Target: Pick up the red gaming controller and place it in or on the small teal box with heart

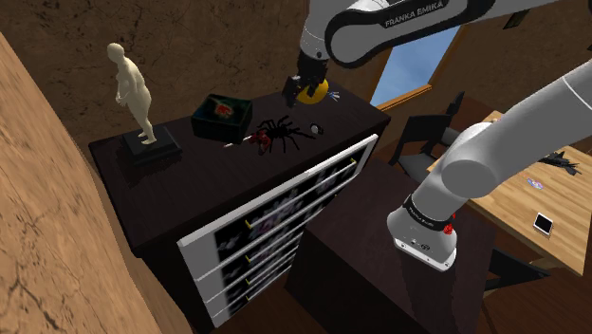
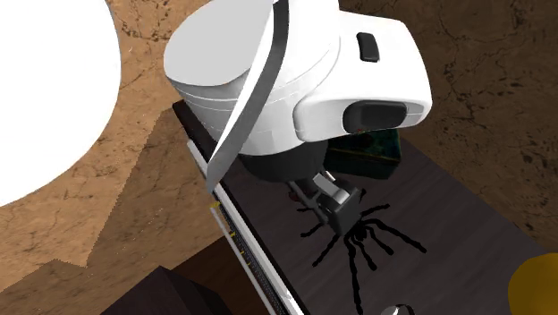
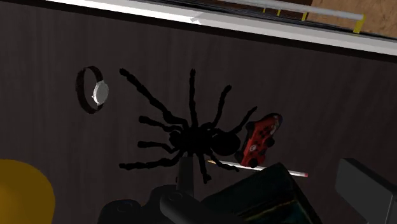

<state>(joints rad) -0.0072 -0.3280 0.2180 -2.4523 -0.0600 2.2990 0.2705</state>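
The red gaming controller [image 1: 260,140] [image 3: 259,140] lies on the dark cabinet top [image 1: 190,176], touching the legs of a black toy spider [image 1: 283,133] [image 3: 191,137] on the side facing the box. The small box [image 1: 223,119] [image 2: 368,154] [image 3: 267,197] looks dark green with a red shape inside and stands just behind the controller. My gripper [image 1: 305,87] hangs above the cabinet's far end, near a yellow object [image 1: 315,92], a short way from the spider and controller. It holds nothing that I can see.
A pale figurine [image 1: 136,90] on a black base stands at the cabinet's end on the shoulder view's left. A round watch-like ring [image 3: 92,90] lies beside the spider, and a thin pencil [image 3: 270,169] beside the controller. White drawer fronts [image 1: 275,223] face the stand. A wooden table [image 1: 527,194] is at the right.
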